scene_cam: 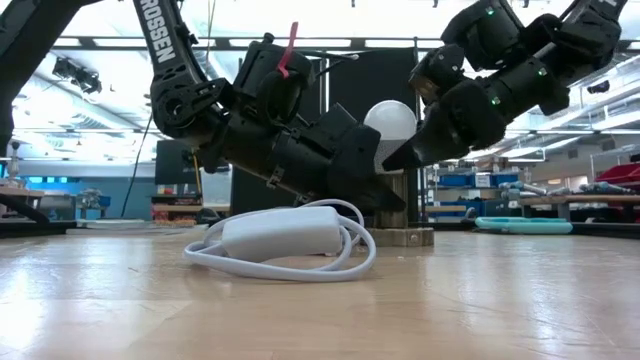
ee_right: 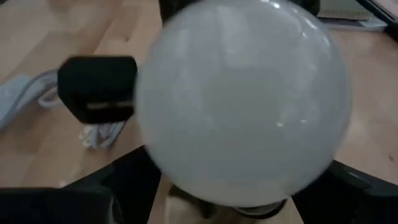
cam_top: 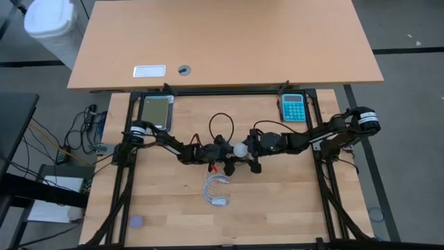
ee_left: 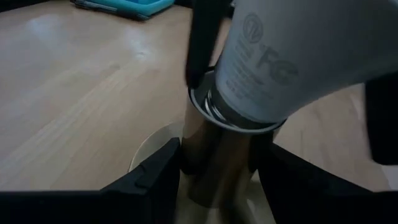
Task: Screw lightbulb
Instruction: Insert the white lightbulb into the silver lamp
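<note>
The white lightbulb (scene_cam: 390, 122) stands on a metallic socket post (scene_cam: 402, 205) at the table's middle, its neck (ee_left: 267, 68) sitting in the socket's rim (ee_left: 208, 112). It also shows in the high view (cam_top: 240, 148). My left gripper (cam_top: 216, 153) comes from the left and is shut on the socket post. My right gripper (cam_top: 250, 151) comes from the right and is closing on the bulb, whose globe (ee_right: 245, 99) fills the right wrist view. My left gripper pinches the socket's metal post (ee_left: 217, 158) between its two fingers (ee_left: 158, 171), below the rim. It comes nearly level from the table's left. The socket stands upright on its round base (scene_cam: 400, 237) on the table. My right gripper is closing around the bulb's neck (ee_left: 239, 56), just above the socket rim, one finger (ee_left: 200, 43) on each side. It slants down from the table's right. The bulb stands with its base in the socket's mouth, globe up.
A coiled white cable with an inline switch (cam_top: 216, 189) lies on the table just near of the socket, and shows in the low view (scene_cam: 285, 235). A teal calculator (cam_top: 292, 107) and a flat grey device (cam_top: 155, 111) lie at the far side. A small grey object (cam_top: 137, 221) lies near left.
</note>
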